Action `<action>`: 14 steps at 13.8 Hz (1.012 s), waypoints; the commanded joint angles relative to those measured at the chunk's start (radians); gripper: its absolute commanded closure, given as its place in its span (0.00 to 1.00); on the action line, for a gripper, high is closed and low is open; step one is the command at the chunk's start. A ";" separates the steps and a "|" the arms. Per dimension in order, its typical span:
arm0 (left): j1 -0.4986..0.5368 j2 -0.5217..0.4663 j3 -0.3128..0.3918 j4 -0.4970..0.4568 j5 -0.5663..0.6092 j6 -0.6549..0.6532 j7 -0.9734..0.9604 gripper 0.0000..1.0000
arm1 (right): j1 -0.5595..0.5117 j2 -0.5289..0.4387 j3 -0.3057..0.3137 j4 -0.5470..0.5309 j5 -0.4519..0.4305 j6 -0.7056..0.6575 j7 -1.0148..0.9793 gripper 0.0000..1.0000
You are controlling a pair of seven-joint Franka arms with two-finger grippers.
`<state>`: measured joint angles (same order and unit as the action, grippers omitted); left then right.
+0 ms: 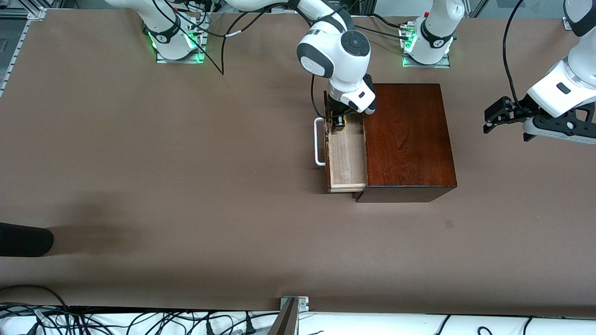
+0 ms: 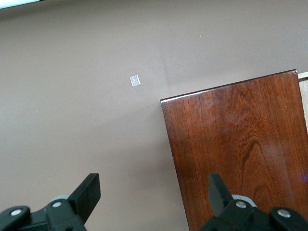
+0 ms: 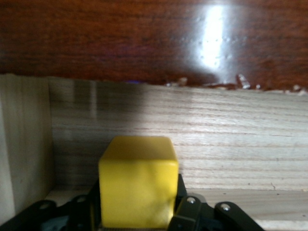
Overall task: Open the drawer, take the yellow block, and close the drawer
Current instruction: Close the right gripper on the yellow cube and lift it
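My right arm comes from its base at the top of the front view, bends at a white elbow joint and drops its wrist straight down into the open drawer [image 1: 347, 160]. My right claw [image 1: 338, 122] sits low inside the end of the drawer farthest from the front camera, fingers pointing down, and it is pinching the yellow block [image 1: 340, 121]. In the right wrist view the yellow block [image 3: 138, 186] fills the space between my black fingers [image 3: 192, 211], with the drawer's pale side wall and its inner corner just beside it and the glossy dark wood of the box above that wall. I cannot tell whether the block rests on the drawer floor or hangs just off it.

The drawer is pulled out toward the right arm's end of the bench [image 1: 186, 186], its pale wood floor bare along the part nearer the front camera, its white handle [image 1: 319, 142] on the outer face. The dark reddish-brown box [image 1: 409, 139] stands beside it, top face shining.

My left arm waits, held up over the bench toward the left arm's end, well apart from the box, with the fingers aimed straight down. My left claw [image 1: 496, 116] is spread wide and holds nothing; in the left wrist view its two fingers [image 2: 89, 192] stand far apart over the bench and the box's corner [image 2: 236, 154].
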<state>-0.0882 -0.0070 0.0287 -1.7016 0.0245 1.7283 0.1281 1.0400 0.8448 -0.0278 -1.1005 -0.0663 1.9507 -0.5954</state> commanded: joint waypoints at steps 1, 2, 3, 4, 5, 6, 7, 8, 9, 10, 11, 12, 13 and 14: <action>-0.005 -0.025 0.010 -0.021 -0.009 0.011 0.028 0.00 | 0.008 0.007 -0.014 0.040 -0.009 -0.041 -0.011 1.00; -0.005 -0.025 0.010 -0.020 -0.009 0.011 0.028 0.00 | 0.005 -0.006 -0.015 0.057 -0.009 -0.056 -0.012 1.00; -0.005 -0.025 0.010 -0.020 -0.009 0.011 0.028 0.00 | 0.000 -0.009 -0.015 0.085 -0.007 -0.087 -0.015 1.00; -0.005 -0.027 0.010 -0.018 -0.009 0.011 0.027 0.00 | -0.004 -0.019 -0.014 0.128 -0.006 -0.129 -0.015 1.00; -0.005 -0.027 0.008 -0.016 -0.009 0.011 0.025 0.00 | -0.020 -0.032 -0.014 0.163 0.000 -0.172 -0.017 1.00; -0.005 -0.027 0.008 -0.015 -0.009 0.011 0.025 0.00 | -0.046 -0.062 -0.006 0.174 0.009 -0.197 -0.015 1.00; -0.005 -0.027 0.008 -0.012 -0.009 0.011 0.024 0.00 | -0.058 -0.100 -0.007 0.174 0.028 -0.219 -0.014 1.00; -0.008 -0.027 0.007 -0.012 -0.011 0.010 0.024 0.00 | -0.075 -0.134 -0.015 0.174 0.055 -0.255 -0.014 1.00; -0.011 -0.027 0.002 -0.010 -0.011 0.008 0.025 0.00 | -0.115 -0.165 -0.017 0.174 0.077 -0.295 -0.015 1.00; -0.018 -0.028 -0.007 -0.009 -0.009 0.007 0.025 0.00 | -0.173 -0.199 -0.008 0.174 0.100 -0.337 -0.017 1.00; -0.019 -0.028 -0.031 -0.009 -0.011 0.004 0.033 0.00 | -0.228 -0.226 -0.007 0.172 0.118 -0.373 -0.018 1.00; -0.019 -0.027 -0.054 -0.015 -0.017 0.004 0.066 0.00 | -0.285 -0.248 -0.009 0.172 0.120 -0.404 -0.023 1.00; -0.024 -0.018 -0.067 -0.018 -0.023 0.007 0.124 0.00 | -0.348 -0.269 -0.011 0.171 0.120 -0.435 -0.036 1.00; -0.045 -0.008 -0.091 -0.018 -0.023 0.014 0.166 0.00 | -0.409 -0.277 -0.017 0.172 0.120 -0.447 -0.035 1.00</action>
<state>-0.1114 -0.0150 -0.0328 -1.7045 0.0239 1.7294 0.2044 0.7410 0.6011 -0.0580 -0.9092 0.0240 1.5379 -0.6102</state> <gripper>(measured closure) 0.000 0.449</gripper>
